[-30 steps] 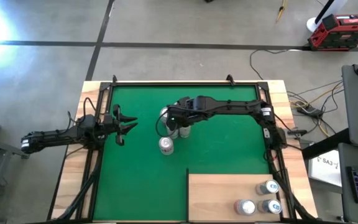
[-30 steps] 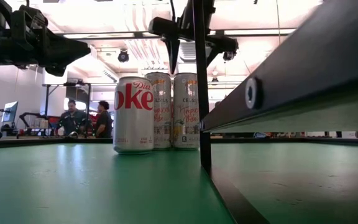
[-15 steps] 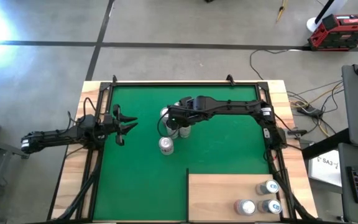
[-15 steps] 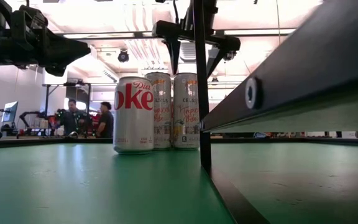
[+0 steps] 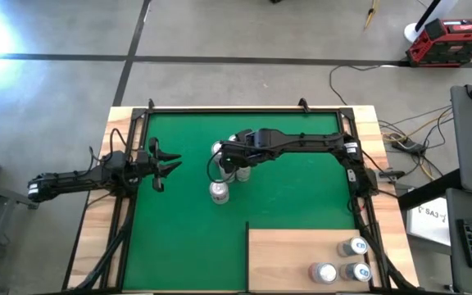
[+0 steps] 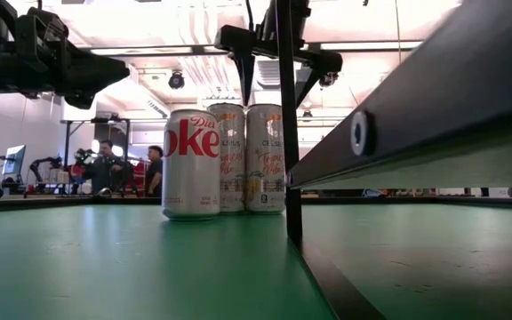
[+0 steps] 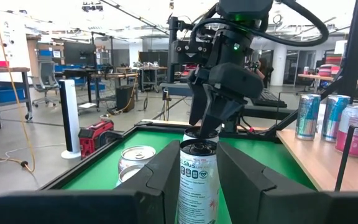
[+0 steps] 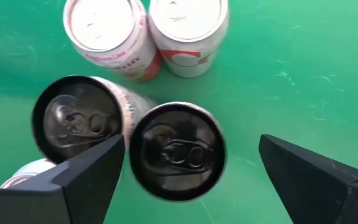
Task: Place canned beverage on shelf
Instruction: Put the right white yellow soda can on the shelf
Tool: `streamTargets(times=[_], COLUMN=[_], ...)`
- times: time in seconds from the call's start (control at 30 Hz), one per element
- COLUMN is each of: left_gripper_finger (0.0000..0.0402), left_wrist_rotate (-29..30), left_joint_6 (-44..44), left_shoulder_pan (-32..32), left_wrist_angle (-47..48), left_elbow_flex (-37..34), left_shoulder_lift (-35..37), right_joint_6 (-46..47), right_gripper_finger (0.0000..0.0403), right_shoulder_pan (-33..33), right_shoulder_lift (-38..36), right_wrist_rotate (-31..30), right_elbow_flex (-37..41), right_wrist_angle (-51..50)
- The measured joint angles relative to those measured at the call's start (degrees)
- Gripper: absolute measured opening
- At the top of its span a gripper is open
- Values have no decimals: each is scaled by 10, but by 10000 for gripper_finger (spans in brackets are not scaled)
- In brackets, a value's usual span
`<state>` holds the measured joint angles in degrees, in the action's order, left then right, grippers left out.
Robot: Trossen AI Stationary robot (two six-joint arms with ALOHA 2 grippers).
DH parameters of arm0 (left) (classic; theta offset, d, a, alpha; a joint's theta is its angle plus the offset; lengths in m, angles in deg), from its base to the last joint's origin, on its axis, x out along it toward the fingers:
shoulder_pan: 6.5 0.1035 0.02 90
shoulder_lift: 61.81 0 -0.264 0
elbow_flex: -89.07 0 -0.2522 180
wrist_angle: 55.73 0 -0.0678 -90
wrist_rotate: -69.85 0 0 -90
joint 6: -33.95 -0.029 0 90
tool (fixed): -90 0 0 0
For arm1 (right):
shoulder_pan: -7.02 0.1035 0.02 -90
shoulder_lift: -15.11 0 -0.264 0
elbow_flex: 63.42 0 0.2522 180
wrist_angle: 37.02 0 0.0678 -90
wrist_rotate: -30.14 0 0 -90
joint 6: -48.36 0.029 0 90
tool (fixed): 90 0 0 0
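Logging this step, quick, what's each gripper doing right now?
Left gripper: partly shut, holding nothing, at the mat's left edge.
Right gripper: open, above a black-topped can, not gripping it.

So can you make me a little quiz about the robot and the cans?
1. True or false: the right gripper is shut on the black-topped can.
2. How many cans stand on the shelf? A one, B three, C five.
3. Fill in: in the high view, the left gripper sits at the green mat's ___ edge.
Key: 1 false, its fingers are open around the can. 2 B. 3 left.
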<state>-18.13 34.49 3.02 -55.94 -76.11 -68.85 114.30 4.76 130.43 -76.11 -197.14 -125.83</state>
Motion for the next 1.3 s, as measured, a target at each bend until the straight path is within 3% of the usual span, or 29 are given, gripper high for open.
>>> streamTargets(times=[0.83, 1.0, 1.13, 1.3], left_gripper_finger=[88, 88, 88, 88], left_wrist_rotate=[0, 0, 0, 0], left_joint_6=[0, 0, 0, 0], left_shoulder_pan=[0, 0, 0, 0], left_wrist_angle=[0, 0, 0, 0], left_elbow_flex=[0, 0, 0, 0], left_shoulder_lift=[0, 0, 0, 0], right_joint_6=[1, 35, 50, 67], right_gripper_finger=[364, 360, 328, 253], right_shoulder_pan=[1, 0, 0, 0], right_shoulder_lift=[1, 1, 1, 1], right_wrist_rotate=[2, 12, 13, 13], right_elbow_flex=[54, 62, 66, 66], right_wrist_angle=[45, 54, 55, 57])
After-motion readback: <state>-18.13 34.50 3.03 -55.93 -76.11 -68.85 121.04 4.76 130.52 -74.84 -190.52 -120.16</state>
